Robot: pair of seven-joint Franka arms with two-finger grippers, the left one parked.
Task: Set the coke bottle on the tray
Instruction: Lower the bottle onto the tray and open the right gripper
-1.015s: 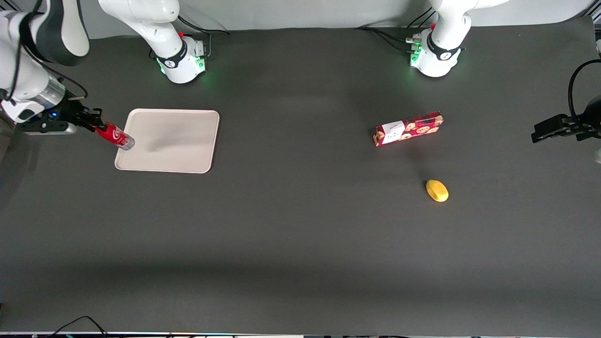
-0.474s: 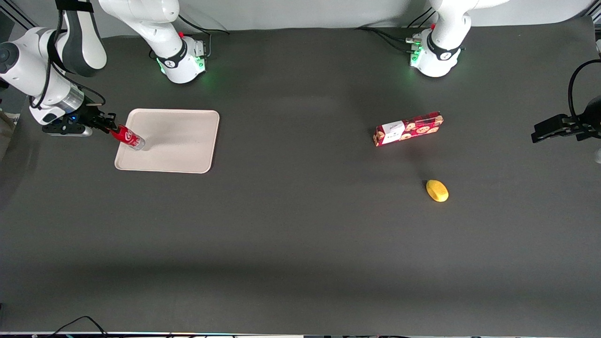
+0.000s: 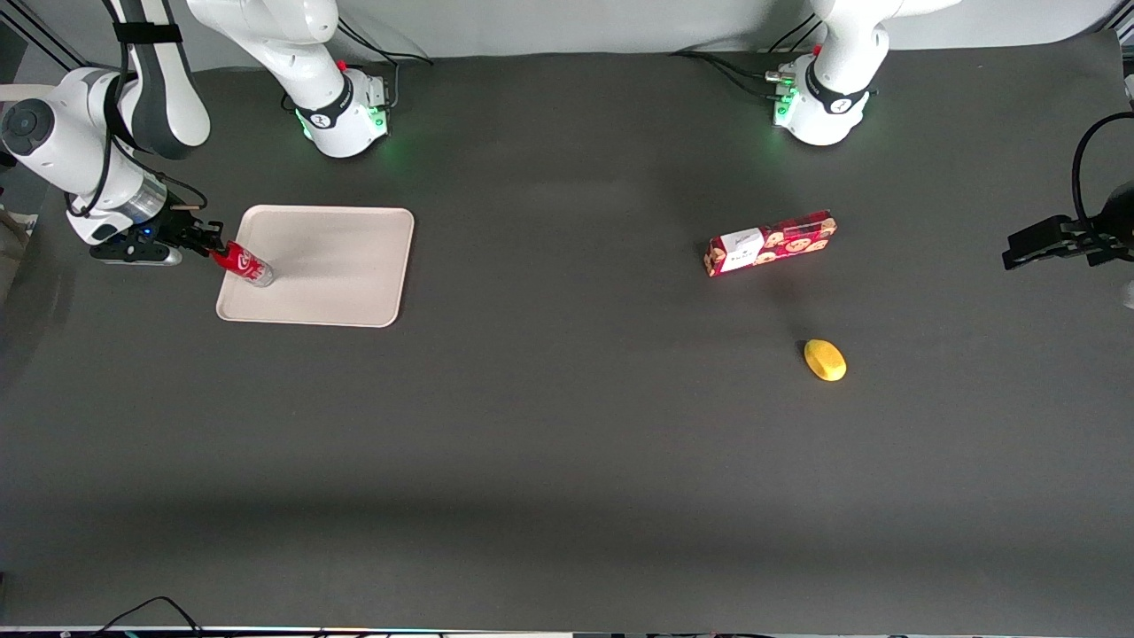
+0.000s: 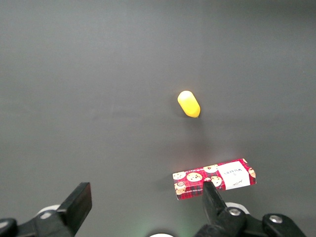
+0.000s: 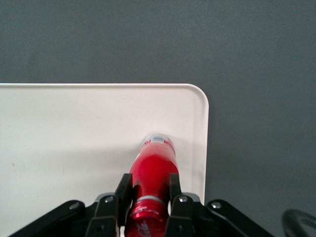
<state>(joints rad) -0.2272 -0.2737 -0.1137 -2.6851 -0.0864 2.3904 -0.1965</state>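
The tool is clamped on the upper part of the coke bottle, fingers either side. The bottle's silvery base sits over the tray, near the edge toward the working arm's end of the surface.

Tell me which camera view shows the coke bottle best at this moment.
The right wrist view: the coke bottle fills the middle, clamped by the gripper over the tray near one edge. The front view shows the bottle small and tilted at the tray's working-arm end. The left wrist view misses it, showing only a cookie box and a yellow object.
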